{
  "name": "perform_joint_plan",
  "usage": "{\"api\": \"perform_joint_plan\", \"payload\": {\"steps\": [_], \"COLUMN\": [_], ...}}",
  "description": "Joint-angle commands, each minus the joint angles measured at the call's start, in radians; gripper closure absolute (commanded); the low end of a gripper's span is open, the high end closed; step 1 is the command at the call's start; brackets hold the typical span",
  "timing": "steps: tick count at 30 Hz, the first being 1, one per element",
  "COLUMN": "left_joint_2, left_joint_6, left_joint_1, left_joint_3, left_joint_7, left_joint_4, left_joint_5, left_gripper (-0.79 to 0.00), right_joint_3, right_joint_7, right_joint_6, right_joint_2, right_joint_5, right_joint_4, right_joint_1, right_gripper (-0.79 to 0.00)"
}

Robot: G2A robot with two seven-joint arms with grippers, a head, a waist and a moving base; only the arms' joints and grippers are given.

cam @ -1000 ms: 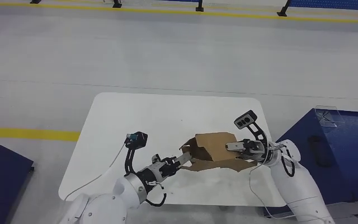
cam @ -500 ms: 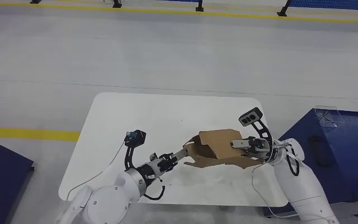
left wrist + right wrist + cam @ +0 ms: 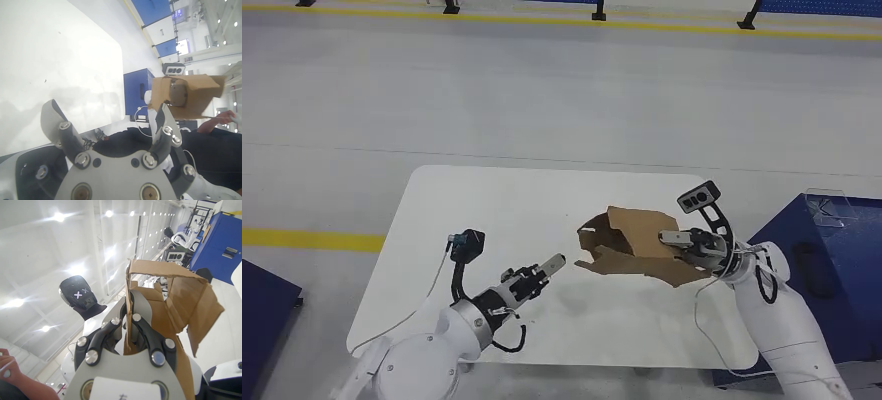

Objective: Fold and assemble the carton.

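Brown corrugated cardboard carton [image 3: 632, 245], half opened into a ragged sleeve, is hanging over the right side of the white rounded-corner table [image 3: 492, 205]. It appears to be riding clear of the surface rather than resting on it. The right gripper [image 3: 674, 240] is clamping one wall panel at the carton's right end. In the right wrist view, the right gripper [image 3: 130, 306] is pressing its two fingers against opposite faces of that single sheet, one inside the sleeve and one outside. The rest of the carton is projecting away from the wrist.

The left gripper [image 3: 556, 262] is hovering above the table's near middle, its fingers spread wide and gripping nothing.

The carton's long axis is running roughly across the table, from the right gripper's hold toward the left gripper. Its open mouth, with loose, uneven flaps, is facing the left gripper. A strip of bare table is separating the left fingertips from the nearest flap, so the two are near but plainly apart. The left arm is therefore sitting almost in line with the open end, while the right arm is serving as the holder. The coming move is probably calling for the left gripper to travel rightward along that axis to meet the flaps, with the right gripper bracing the carton against the push.
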Motion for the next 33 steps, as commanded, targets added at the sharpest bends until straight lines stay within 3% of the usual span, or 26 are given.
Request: {"api": "perform_joint_plan", "payload": {"steps": [1,6,13,24,33], "left_joint_2": [0.001,0.005,-0.009,-0.034,-0.048], "left_joint_6": [-0.037,-0.106,-0.039,0.049,0.084], "left_joint_1": [0.033,0.056,-0.016,-0.145,-0.194], "left_joint_3": [-0.012,0.055,0.135,0.231,0.263], "left_joint_7": [0.023,0.031,0.024,-0.03,-0.045], "left_joint_4": [-0.028,-0.049,-0.018,0.074,0.113], "left_joint_5": [-0.011,0.104,0.147,0.15,0.152], "left_gripper": [-0.785,-0.785,-0.785,-0.785,-0.785], "right_joint_3": [0.001,-0.003,-0.019,-0.028,-0.048], "right_joint_7": [-0.017,-0.013,0.058,0.063,0.063], "right_joint_6": [-0.002,0.005,0.014,0.016,0.019], "right_joint_2": [-0.002,-0.006,-0.009,-0.01,-0.01], "right_joint_5": [-0.005,-0.011,-0.037,-0.06,-0.091], "right_joint_4": [0.011,0.019,0.005,-0.016,-0.014], "right_joint_1": [0.01,0.019,0.01,-0.012,-0.006], "right_gripper": [0.0,0.0,0.0,0.0,0.0]}}
